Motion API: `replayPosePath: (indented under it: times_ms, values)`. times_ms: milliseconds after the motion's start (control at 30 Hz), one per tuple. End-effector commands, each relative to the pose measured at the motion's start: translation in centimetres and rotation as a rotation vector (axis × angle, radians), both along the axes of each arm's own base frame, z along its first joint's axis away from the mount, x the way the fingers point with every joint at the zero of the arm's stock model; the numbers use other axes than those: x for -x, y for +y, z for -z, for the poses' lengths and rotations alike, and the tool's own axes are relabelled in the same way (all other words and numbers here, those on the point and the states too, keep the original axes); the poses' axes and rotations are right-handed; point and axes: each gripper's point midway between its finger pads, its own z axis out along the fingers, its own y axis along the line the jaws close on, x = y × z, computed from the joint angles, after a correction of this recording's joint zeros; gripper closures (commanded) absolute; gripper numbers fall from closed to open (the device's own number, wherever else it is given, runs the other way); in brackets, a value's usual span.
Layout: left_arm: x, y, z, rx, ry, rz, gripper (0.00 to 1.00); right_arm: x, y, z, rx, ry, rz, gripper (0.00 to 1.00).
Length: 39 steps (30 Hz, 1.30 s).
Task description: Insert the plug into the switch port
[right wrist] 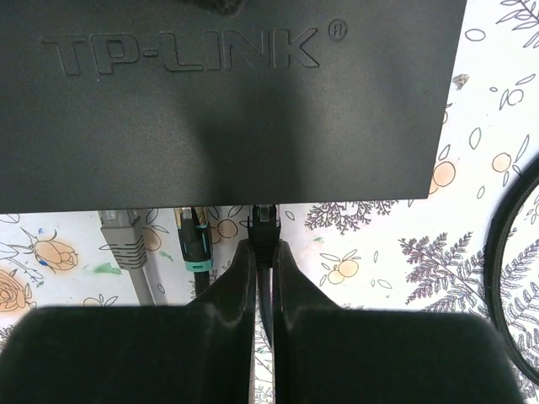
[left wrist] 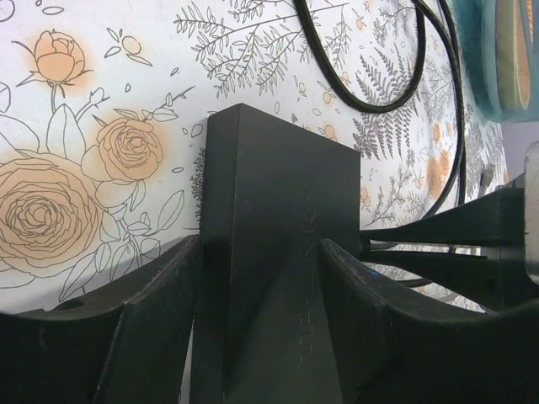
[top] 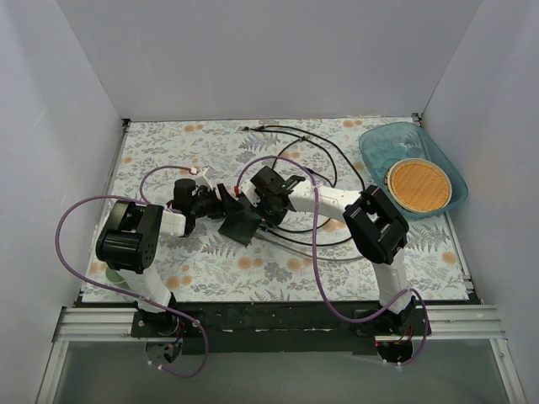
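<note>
- Port edge [right wrist: 354, 205] shows only from right wrist: flat black TP-LINK switch box [right wrist: 236, 109] (long axis crosswise) faces right tool [right wrist: 263, 252], clenched on black plug [right wrist: 264, 223].
- Left tool [left wrist: 261, 252] is open around it.

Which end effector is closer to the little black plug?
Right. The right end effector is pinching the plug itself, at the switch's socket edge. The left end effector is open around the switch body at the far side, away from the plug.

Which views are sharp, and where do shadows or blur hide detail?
Left wrist: the near fingers blur to black, and the switch face is dim. Right wrist: sharp lettering, a soft shadow above the plug. Top external: even light, soft shadows.
</note>
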Motion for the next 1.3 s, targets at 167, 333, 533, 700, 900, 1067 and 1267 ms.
replayPosePath:
  times_ms: [167,333,533,700,900,1067,1267]
  values:
    - [3.7,-4.4,-2.0,0.077,0.063,0.157,0.46,-3.2,7.0,-6.2,-0.307,-0.142,-0.007,0.99]
    - [5.0,-5.7,-2.9,0.091,0.073,0.181,0.47,-3.3,7.5,-6.8,-0.338,-0.148,0.006,0.99]
    - [6.2,-7.9,-3.5,0.093,0.103,0.239,0.47,-3.6,7.8,-7.4,-0.354,-0.165,0.011,0.99]
    - [7.5,-8.8,-3.9,0.112,0.145,0.274,0.47,-4.1,7.9,-8.1,-0.363,-0.189,0.032,0.99]
    - [9.1,-9.5,-4.7,0.147,0.163,0.307,0.47,-4.3,8.4,-8.8,-0.392,-0.198,0.034,0.99]
    - [9.9,-10.3,-5.1,0.141,0.169,0.335,0.47,-4.4,8.6,-9.1,-0.409,-0.204,0.026,0.99]
    - [10.5,-10.8,-4.4,0.138,0.218,0.34,0.47,-4.4,8.7,-10.4,-0.443,-0.232,0.022,0.99]
